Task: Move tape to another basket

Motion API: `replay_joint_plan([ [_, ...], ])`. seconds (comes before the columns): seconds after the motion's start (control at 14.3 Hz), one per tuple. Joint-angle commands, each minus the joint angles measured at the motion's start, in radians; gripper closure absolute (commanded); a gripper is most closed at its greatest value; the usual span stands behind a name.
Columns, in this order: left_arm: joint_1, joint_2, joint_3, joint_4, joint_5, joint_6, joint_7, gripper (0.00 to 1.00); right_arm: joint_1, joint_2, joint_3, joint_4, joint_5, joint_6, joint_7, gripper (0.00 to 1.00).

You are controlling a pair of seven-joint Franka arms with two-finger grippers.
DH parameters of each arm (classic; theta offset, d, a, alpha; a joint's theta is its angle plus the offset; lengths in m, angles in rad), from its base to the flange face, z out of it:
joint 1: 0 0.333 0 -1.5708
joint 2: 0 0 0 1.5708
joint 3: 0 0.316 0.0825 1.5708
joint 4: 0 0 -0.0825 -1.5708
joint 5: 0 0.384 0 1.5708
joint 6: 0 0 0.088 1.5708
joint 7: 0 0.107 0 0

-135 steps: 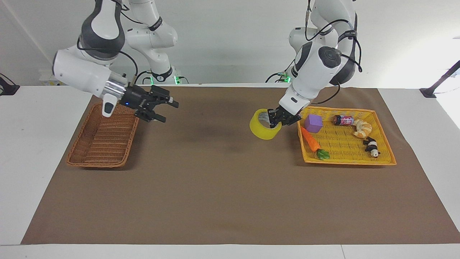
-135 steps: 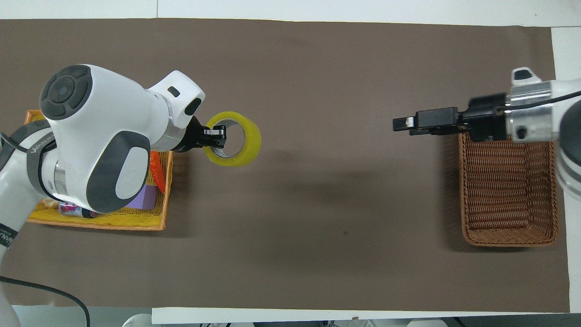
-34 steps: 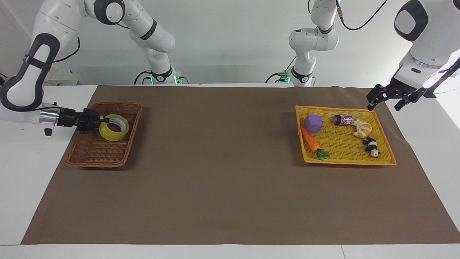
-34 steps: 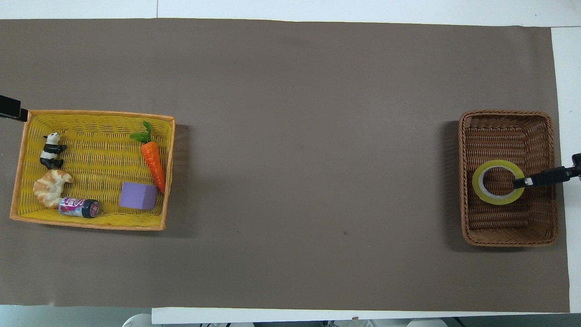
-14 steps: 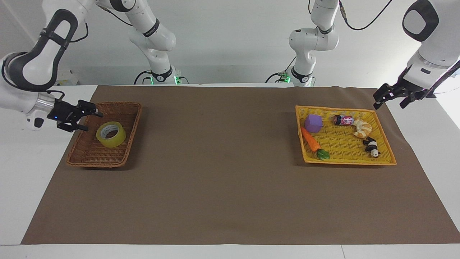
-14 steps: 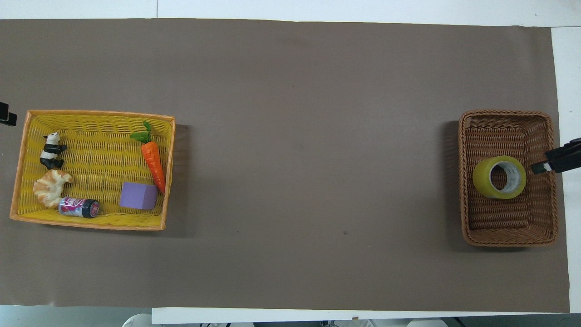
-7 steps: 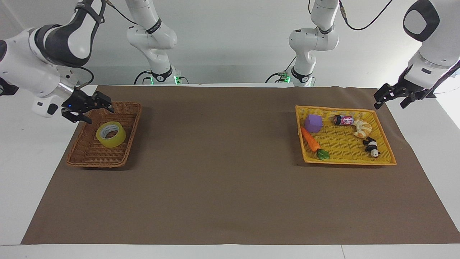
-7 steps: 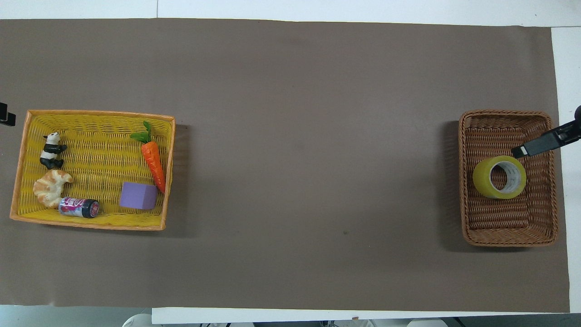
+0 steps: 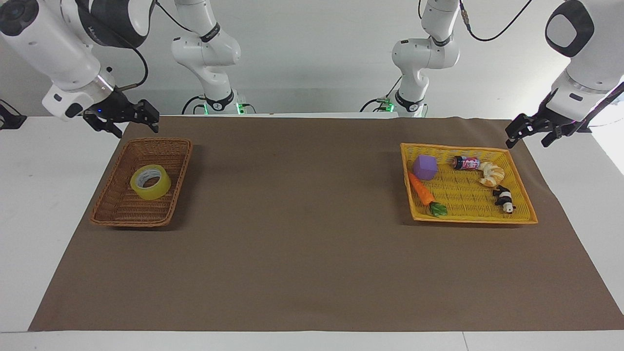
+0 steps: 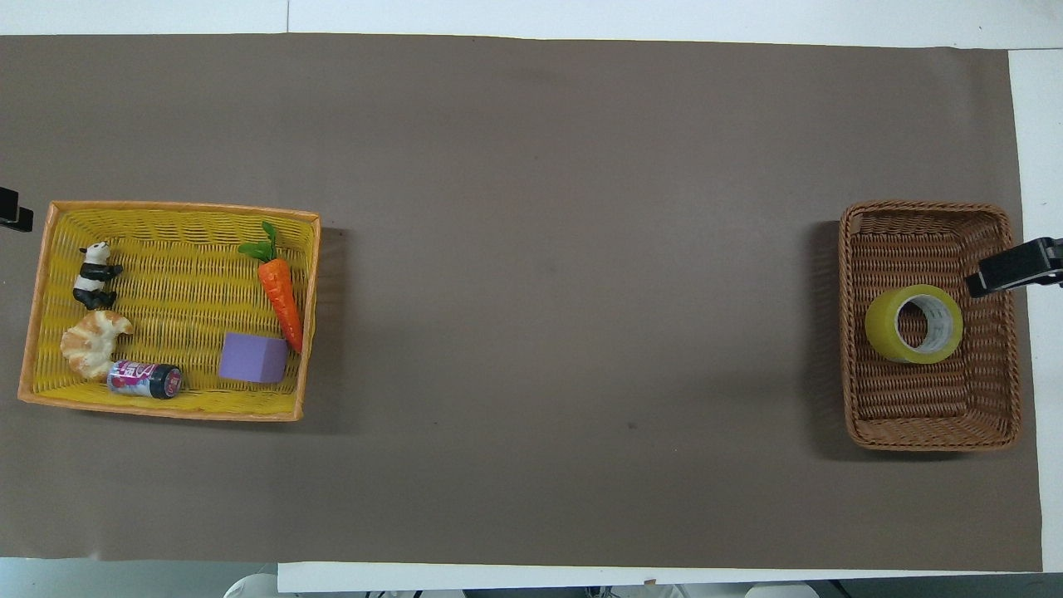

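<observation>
A brown mat (image 9: 302, 253) covers most of the white table (image 9: 29, 195), with two baskets set well apart at its two ends. At the left arm's end sits the yellow basket (image 9: 524, 214), holding a purple cube (image 9: 425, 167), a toy carrot (image 9: 423, 191), a croissant (image 9: 491, 173), a small can (image 9: 466, 163) lying on its side and a panda figurine (image 9: 504, 198). At the right arm's end sits the brown wicker basket (image 9: 122, 214), its long sides running toward and away from the robots.

The tape (image 9: 150, 182) lies inside the wicker basket, roughly at its middle, tilted so that the white core faces up and slightly toward the right arm's end of the table; nothing grips it.

The right gripper (image 9: 132, 123) hangs in the air above the edge of the mat, over the wicker basket's outer long side, with its fingers spread wide and nothing between them. In the overhead view only a dark finger (image 10: 1009, 267) shows, covering the basket's rim at the edge of the picture.

The left gripper (image 9: 528, 132) is raised over the mat's edge near the yellow basket's outer end, fingers parted and empty, the arm waiting.
</observation>
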Motion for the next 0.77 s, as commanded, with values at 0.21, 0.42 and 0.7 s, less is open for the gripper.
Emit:
replay_joint_plan([
  [0.21,-0.001,-0.020,0.002,-0.025,0.018,0.001,0.001,0.00,0.023,0.054,0.003,0.135,-0.033,-0.087,0.031,0.00],
  [0.42,-0.001,-0.020,0.002,-0.025,0.018,0.001,0.001,0.00,0.048,0.050,-0.036,0.107,-0.034,-0.066,0.056,0.00],
  [0.7,-0.001,-0.020,0.002,-0.025,0.018,0.001,0.001,0.00,0.059,0.053,-0.046,0.098,-0.034,-0.048,0.093,0.00],
])
